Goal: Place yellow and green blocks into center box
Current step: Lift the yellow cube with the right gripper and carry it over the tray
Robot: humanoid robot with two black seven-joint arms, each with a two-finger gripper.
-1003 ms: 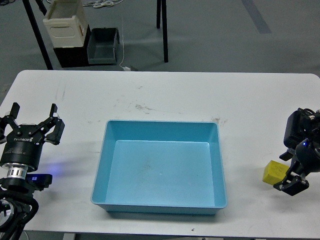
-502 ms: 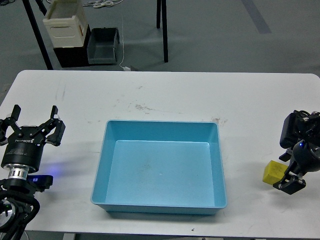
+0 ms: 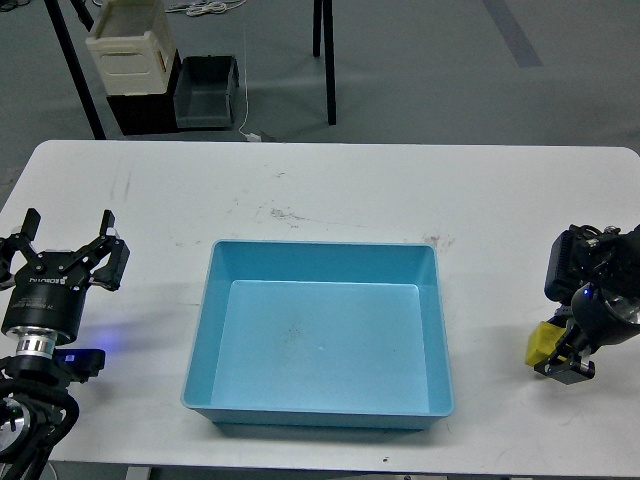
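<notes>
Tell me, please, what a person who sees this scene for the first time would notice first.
The large light blue tray stands out at once: it sits empty in the middle of the white table. Next comes the small yellow block near the table's right edge, with the right gripper right against it and partly covering it. The left gripper waits open at the left edge, away from everything, and no green block is visible.

A lab or workshop: bare grey floor; white scuffed table [image 3: 330, 185]; stacked cream crate [image 3: 130, 45]; loose cables [image 3: 200, 8].
</notes>
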